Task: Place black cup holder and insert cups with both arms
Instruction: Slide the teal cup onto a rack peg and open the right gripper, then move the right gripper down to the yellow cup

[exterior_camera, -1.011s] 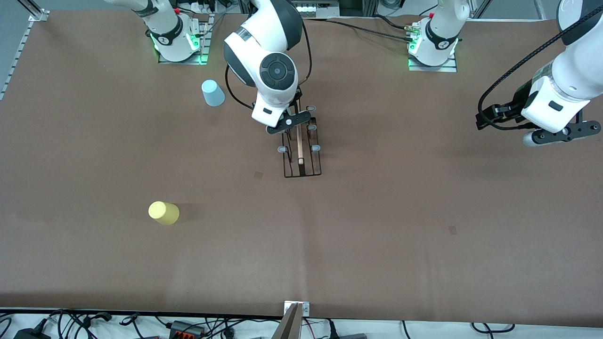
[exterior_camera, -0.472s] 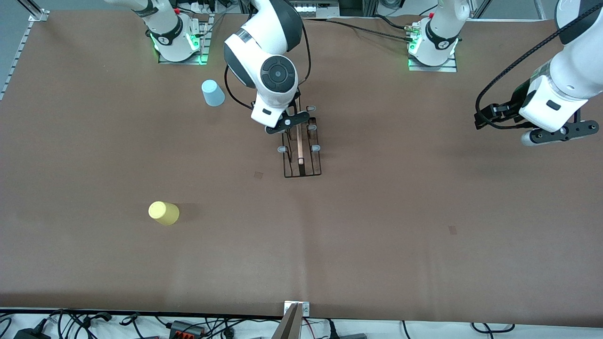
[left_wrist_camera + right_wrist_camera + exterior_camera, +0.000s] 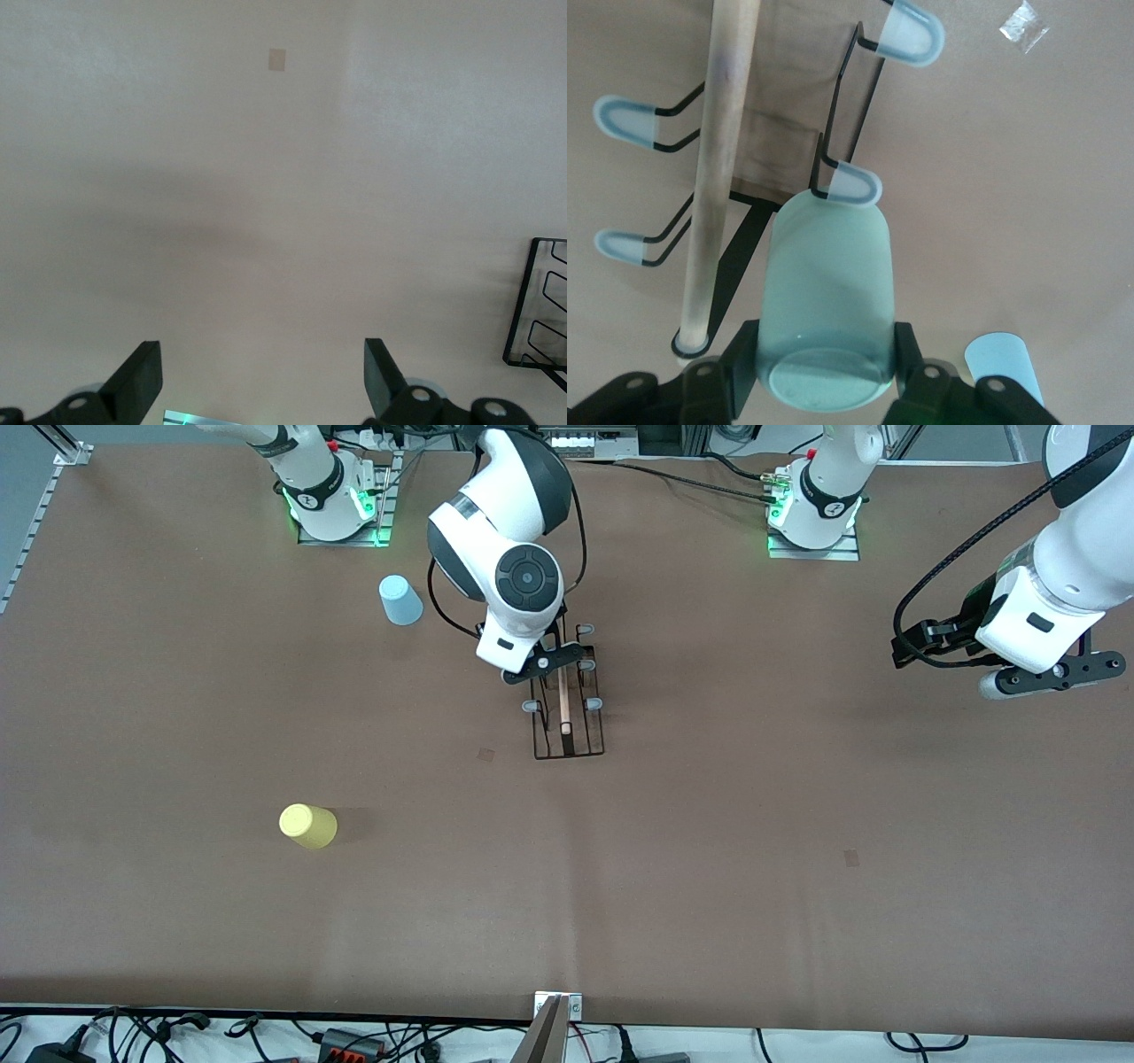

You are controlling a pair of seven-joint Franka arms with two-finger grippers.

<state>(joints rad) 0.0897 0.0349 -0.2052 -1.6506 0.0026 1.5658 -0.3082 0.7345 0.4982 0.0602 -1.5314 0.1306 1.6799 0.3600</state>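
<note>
the light is bright and even, coming from above. the brown table (image 3: 797,824) looks much paler and washed out in the left wrist view, with a soft grey shadow across it. the yellow cup (image 3: 307,825) throws a short soft shadow toward the left arm's end. small green lights glow at both arm bases. the mint green cup (image 3: 826,301) looks big and a bit soft up close.

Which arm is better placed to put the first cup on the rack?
The right. The right gripper already holds the mint cup at a peg of the black cup holder. The left gripper waits open over bare table.
</note>
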